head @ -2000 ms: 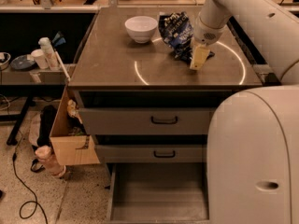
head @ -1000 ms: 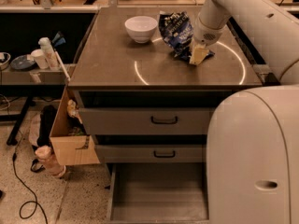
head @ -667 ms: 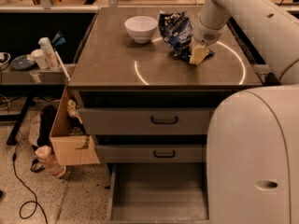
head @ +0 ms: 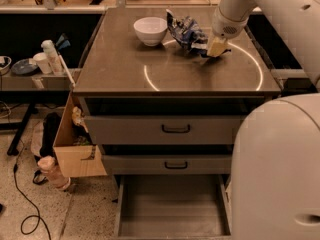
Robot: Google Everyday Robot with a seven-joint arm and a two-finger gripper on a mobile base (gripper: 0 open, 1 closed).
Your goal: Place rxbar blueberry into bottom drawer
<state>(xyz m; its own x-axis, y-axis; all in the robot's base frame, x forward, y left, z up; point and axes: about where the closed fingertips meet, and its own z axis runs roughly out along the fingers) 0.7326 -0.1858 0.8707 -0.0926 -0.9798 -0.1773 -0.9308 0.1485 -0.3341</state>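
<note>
Bottom drawer (head: 172, 204) pulled out; gripper (head: 216, 47) low over tabletop (head: 125, 64), beside chip bag (head: 186, 31), well inside edges (grip unclear).

bowl (head: 150, 30): on countertop (head: 120, 69), 11 o'clock
chip bag (head: 186, 32): bowl's 3 o'clock
gripper (head: 216, 48): bag's 4 o'clock, just beside
bottom drawer (head: 172, 219): 6 o'clock, lowest

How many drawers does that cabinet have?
3: top drawer under the tabletop, middle drawer below it, bottom drawer pulled out, lowest. The gripper is over the tabletop by the bag.
</note>
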